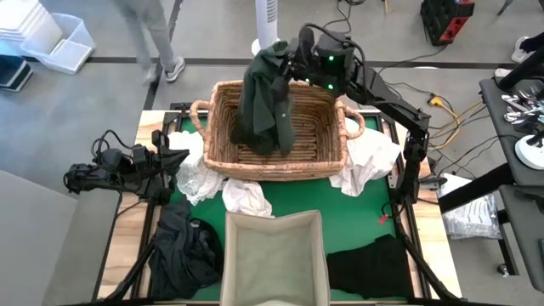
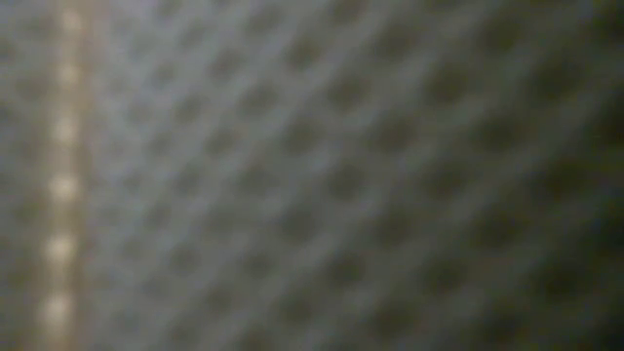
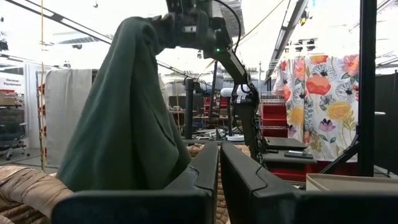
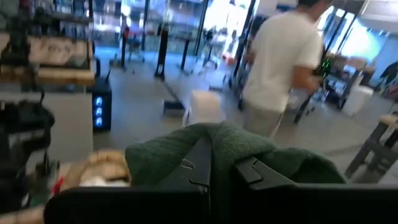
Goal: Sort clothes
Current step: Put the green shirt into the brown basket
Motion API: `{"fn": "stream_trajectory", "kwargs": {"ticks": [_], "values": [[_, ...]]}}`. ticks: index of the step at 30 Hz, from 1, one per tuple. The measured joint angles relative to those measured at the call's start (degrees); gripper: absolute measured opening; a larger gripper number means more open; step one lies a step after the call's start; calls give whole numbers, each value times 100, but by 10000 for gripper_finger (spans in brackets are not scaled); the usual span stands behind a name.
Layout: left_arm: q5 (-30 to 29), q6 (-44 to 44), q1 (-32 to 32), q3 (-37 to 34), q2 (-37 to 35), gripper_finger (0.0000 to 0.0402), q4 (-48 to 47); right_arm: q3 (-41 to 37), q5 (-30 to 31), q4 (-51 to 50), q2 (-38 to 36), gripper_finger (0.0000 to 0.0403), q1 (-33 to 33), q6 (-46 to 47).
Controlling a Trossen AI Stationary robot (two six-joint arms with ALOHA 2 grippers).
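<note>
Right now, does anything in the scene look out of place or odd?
Yes: crumpled white garments lie half under the woven wicker basket. The low view is blocked, showing only blur. The right gripper holds a dark green garment above the basket.

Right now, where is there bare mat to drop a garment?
Bare green mat shows between the fabric bin and the right-hand white garment, above the black clothes. Around the wicker basket it is crowded; the right gripper holds the dark green garment over it.
</note>
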Motion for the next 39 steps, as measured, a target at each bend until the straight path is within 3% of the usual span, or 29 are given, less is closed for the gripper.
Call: {"fn": "stream_trajectory", "kwargs": {"ticks": [18, 39], "values": [[0, -2, 2, 0, 0, 0, 2, -2, -533, -2940, 167, 9, 2, -34], [0, -2, 2, 2, 0, 0, -2, -52, -1038, -5032, 516, 9, 2, 22]]}}
